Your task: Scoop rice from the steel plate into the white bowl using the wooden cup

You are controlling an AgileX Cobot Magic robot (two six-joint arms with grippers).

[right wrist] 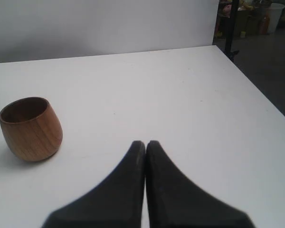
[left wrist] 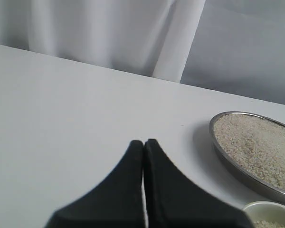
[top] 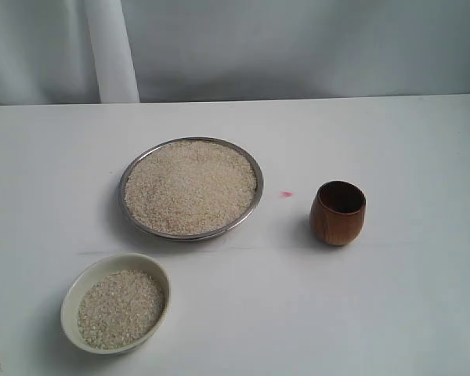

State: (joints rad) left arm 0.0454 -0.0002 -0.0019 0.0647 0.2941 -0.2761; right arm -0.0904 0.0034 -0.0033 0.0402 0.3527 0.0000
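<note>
So, both arms are empty-handed. The left gripper (left wrist: 143,142) has its black jaws pressed together over the white table (top: 407,298), and so does the right gripper (right wrist: 145,143), nothing pinched in either. The wooden cup (top: 338,214) stands upright, well apart to the right of the steel plate (top: 189,236), which is heaped with rice (top: 190,186). A tiny pink mark (top: 287,193) sits between them. The white bowl (top: 110,259), front-left of the plate, holds some rice too.
</note>
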